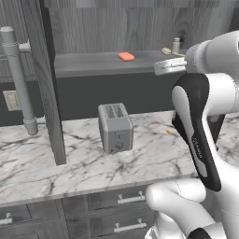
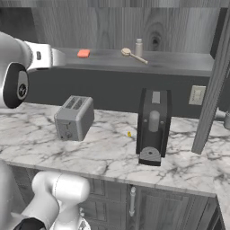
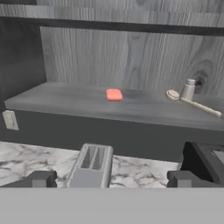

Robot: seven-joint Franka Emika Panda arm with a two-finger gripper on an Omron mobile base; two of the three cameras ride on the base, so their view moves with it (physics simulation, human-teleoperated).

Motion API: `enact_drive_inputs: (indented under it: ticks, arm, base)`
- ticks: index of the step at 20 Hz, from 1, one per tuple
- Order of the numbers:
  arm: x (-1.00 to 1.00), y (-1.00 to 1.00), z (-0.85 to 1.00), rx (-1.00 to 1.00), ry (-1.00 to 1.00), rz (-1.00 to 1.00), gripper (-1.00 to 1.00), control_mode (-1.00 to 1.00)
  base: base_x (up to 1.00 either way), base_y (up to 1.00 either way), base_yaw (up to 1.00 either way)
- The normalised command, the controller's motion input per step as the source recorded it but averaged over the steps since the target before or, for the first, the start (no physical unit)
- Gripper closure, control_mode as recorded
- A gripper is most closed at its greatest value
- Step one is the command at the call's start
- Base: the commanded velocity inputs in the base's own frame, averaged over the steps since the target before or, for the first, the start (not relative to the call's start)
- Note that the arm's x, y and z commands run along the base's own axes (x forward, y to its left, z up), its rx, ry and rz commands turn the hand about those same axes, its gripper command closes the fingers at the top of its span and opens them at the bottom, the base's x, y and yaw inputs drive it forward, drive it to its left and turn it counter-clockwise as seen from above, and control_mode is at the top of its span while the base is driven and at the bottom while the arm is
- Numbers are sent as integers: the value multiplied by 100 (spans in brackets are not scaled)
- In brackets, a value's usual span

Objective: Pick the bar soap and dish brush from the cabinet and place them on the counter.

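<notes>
Simulated kitchen, robot arm facing an open wall cabinet above a worktop. Described near to far, w/ the toaster as landmark.

Nearest: the gripper (image 3: 112, 179), seen in the hand view as two dark fingertips (image 3: 40, 179) low in the frame, set wide apart, nothing between them; claw is open and holds nothing. It hangs in front of and above the toaster (image 3: 90, 166), apart from it.

The toaster stands upright on the counter (image 1: 154, 158), white marble w/ grey veins, above dark drawers (image 1: 121, 198) w/ silver handles. Just right of the toaster on the marble lies a tiny yellow speck (image 2: 129, 134). Further right of that stands a tall black coffee machine (image 2: 153, 126), also on the counter.

Behind and above the toaster: the cabinet (image 2: 134, 27), dark grey wood grain, doors swung open, one door edge (image 1: 46, 84) left of the toaster and one well to its right. Its grey shelf (image 3: 65, 103) carries the task items. The bar soap (image 3: 114, 95), flat orange-red, lies flat on the shelf, above the toaster and slightly right. The dish brush (image 3: 192, 103), tan, lies farther right on the shelf, round head toward the soap, thin handle pointing away. A small beige bottle (image 3: 189, 89) stands upright just beside the brush head, at the back.

On the wall left of the toaster: a wall outlet (image 3: 10, 120).
</notes>
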Motion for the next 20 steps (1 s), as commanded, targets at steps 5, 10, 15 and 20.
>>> enact_drive_inputs:
  ticks: [5,10,15,20]
  arm:
    - [32,16,0,0,8,0,-100,-100]
    - [31,19,3,0,11,0,-100,-100]
    - [29,16,0,0,12,0,-100,-100]
    - [30,9,0,0,10,0,-100,-100]
  base:
    - [0,0,0]
    - [0,0,0]
    - [0,0,0]
    - [0,0,0]
